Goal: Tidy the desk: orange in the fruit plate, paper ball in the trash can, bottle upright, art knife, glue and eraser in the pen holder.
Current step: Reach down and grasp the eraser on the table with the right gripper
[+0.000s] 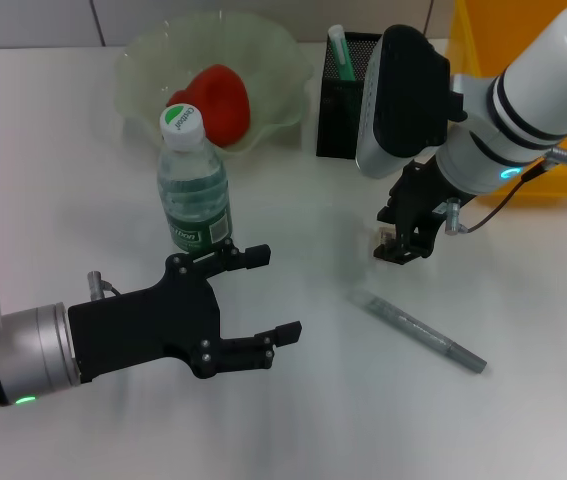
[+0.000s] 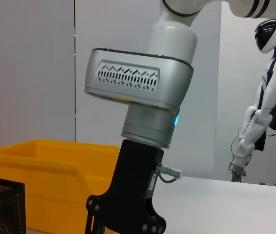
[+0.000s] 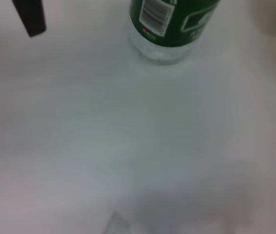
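The bottle [image 1: 193, 186] stands upright on the table [image 1: 293, 400], in front of the fruit plate [image 1: 153, 60]. The orange [image 1: 221, 100] already sits in the plate. So those two jobs look done.

The left end effector [image 1: 263, 295] hangs low just beside the bottle, on the near side. Its fingers are apart and hold nothing. It looks like it has no job right now.

The right end effector [image 1: 400, 245] points down at the table, in front of the pen holder [image 1: 341, 100]. At its tips there is a tiny tan thing [image 1: 384, 238]. I think this is the eraser, but it is too small to be sure. I cannot tell if the fingers are shut on it or only around it.

The pen holder has a green-and-white stick [image 1: 337, 45] poking out, maybe the glue. The trash can [image 1: 483, 50] is behind the right arm. I see no paper ball on the table.

A gray pen-like thing [image 1: 418, 330] lies flat on the table, near the right end effector. That may be the art knife, and it has not been put away.

So the step now looks like picking up the eraser. Next, the right arm would need to grip it well, lift it, move over the open top of the pen holder and drop it in. The eraser is very small, so it could slip out.
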